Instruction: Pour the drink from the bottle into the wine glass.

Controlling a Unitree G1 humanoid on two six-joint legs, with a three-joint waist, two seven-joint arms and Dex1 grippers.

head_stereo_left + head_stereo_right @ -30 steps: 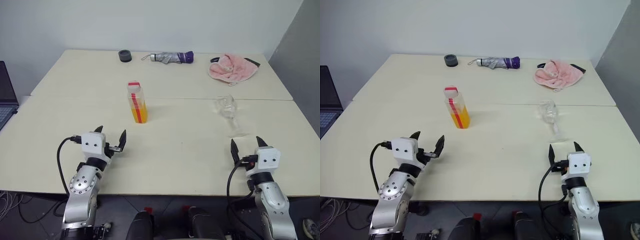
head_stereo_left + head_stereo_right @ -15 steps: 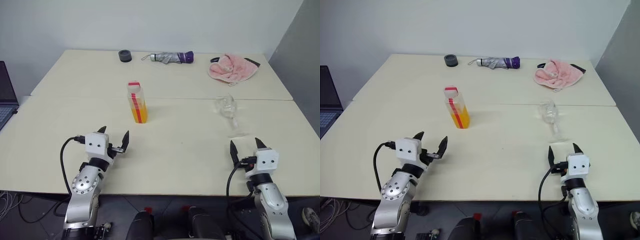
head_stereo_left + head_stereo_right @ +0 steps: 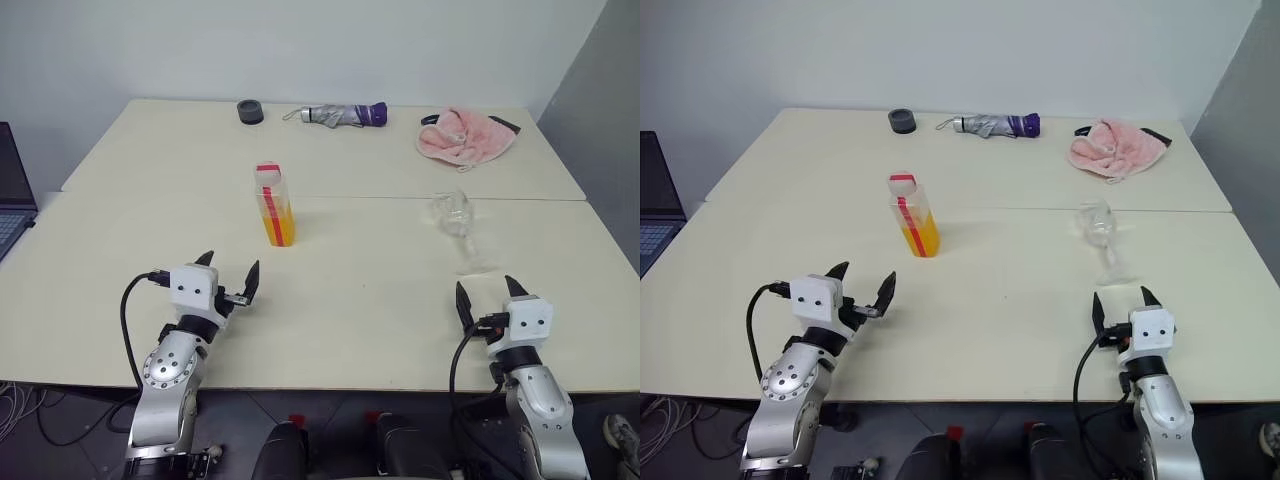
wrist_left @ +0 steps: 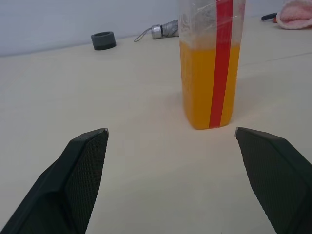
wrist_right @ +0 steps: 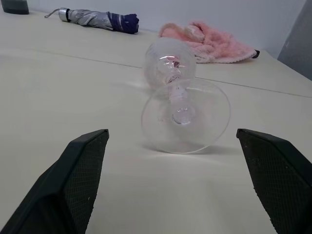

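While both claws hang spread and empty | wine glass (image 5: 181,95) lies tipped over, foot toward my right gripper (image 3: 491,297) | bottle (image 3: 274,205) upright ahead of my left gripper (image 3: 229,277), nearer it.

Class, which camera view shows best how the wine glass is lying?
The right wrist view: the wine glass lies on its side, round foot facing the camera and bowl pointing away toward the pink cloth. Both eye views show it small and faint on the table, ahead of the right gripper.
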